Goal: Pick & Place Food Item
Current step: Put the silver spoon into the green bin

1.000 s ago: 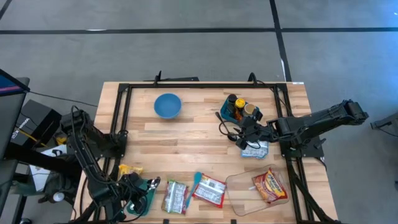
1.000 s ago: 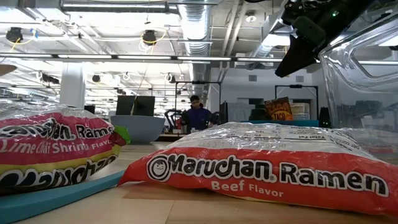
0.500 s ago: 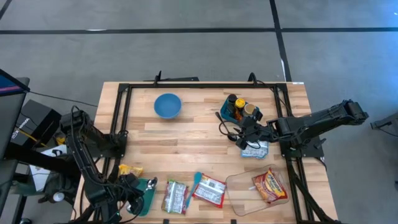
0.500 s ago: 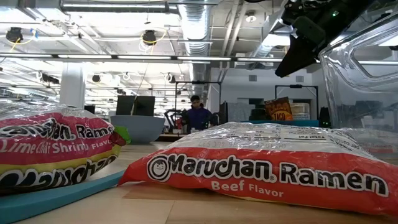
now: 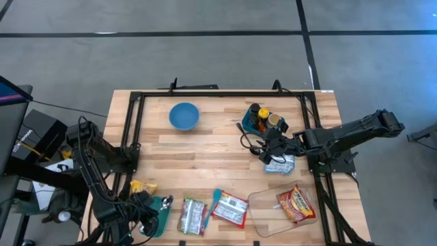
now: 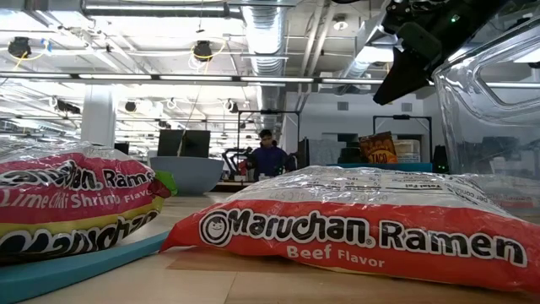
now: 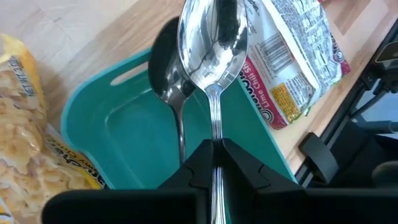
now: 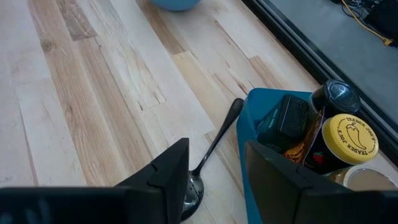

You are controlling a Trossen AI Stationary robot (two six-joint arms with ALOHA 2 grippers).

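The wooden table (image 5: 205, 157) is carrying all the items, with a black frame running round its edges. On its near right, a clear plastic container (image 5: 270, 208) is holding a red-and-orange snack bag; in the low view a red Beef Flavor ramen packet (image 6: 363, 224) is filling the foreground, with the clear wall rising to its right. Two ramen packets are lying along the near edge: a Lime Chili Shrimp packet (image 5: 192, 216), seen also from the left wrist (image 7: 292, 56), and the red-and-white Beef Flavor packet (image 5: 231, 209) just right of it. A blue bowl (image 5: 184, 115) is sitting at the far left-centre. A blue bin (image 8: 273, 155) at the far right is holding a yellow-capped jar (image 8: 346, 138) and a dark bottle (image 8: 334, 96). A teal tray (image 7: 124, 137) is lying at the near left, with a yellow snack bag (image 7: 25, 112) touching its side. The right gripper (image 8: 214, 165) is hovering with fingers spread above a black spoon (image 8: 211, 149) lying beside the bin. The left gripper (image 7: 214, 163) is pinching a silver spoon (image 7: 213, 43) by its handle, bowl raised over the teal tray. A person (image 6: 267, 158) is sitting in the room beyond.
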